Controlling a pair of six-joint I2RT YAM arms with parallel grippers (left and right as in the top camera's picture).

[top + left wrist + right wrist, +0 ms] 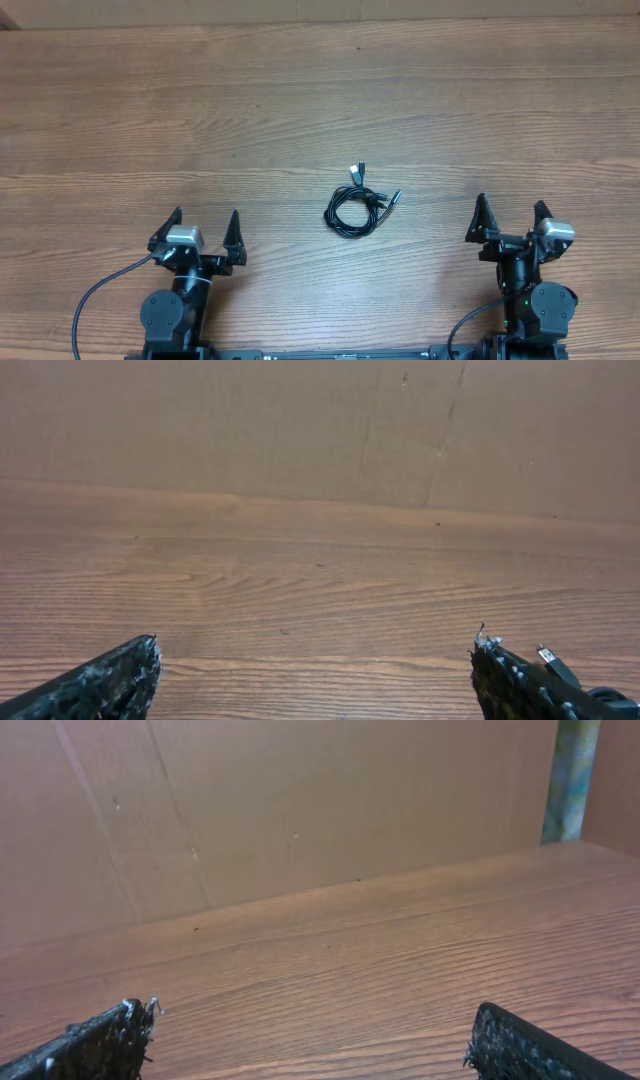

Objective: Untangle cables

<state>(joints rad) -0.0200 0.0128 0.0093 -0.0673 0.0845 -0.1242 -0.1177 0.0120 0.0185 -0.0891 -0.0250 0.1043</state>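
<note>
Cables [358, 200] coiled at centre of table [120, 110], untouched. Left gripper [206, 216], right gripper [510, 204] by front edge, wide open, empty (starting step). Next: pinch plug end.

Soft, even light covers the brown wood-grain table [300, 100]. The thin black coiled cables [366, 198] cast faint shadow; wrist views look softer

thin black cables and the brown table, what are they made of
Thin black cables: probably a rubber or plastic jacket, matte, bending into loose loops; one silvery plug tip looks metal. Brown table: streaky grain suggests wood or wood-look laminate, dull finish.
</note>
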